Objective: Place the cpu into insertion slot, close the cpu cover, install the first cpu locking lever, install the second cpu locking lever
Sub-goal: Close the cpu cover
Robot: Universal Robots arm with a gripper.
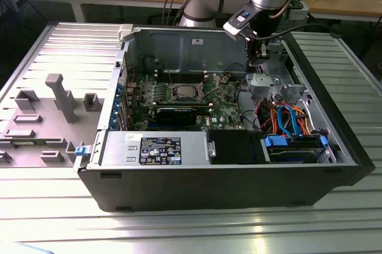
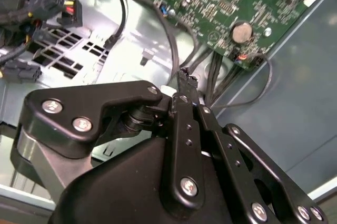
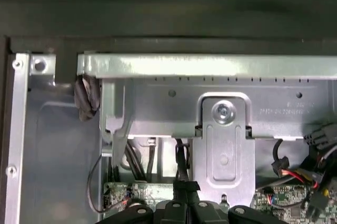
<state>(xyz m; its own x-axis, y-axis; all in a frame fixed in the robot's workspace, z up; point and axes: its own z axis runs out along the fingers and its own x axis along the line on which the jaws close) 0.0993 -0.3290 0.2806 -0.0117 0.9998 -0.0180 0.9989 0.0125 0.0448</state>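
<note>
Upper right of the exterior view, tool [image 1: 261,58] hangs pinched together, nothing seen held, well apart from insertion slot [image 1: 184,92]; nearby cables [image 1: 280,111] could snag it in transit.

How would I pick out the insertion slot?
Inside the open computer case, find the green motherboard. The insertion slot sits near its middle, above the long black card in the exterior view. It is square and metal-framed, where its neighbours are long, narrow strips.
</note>
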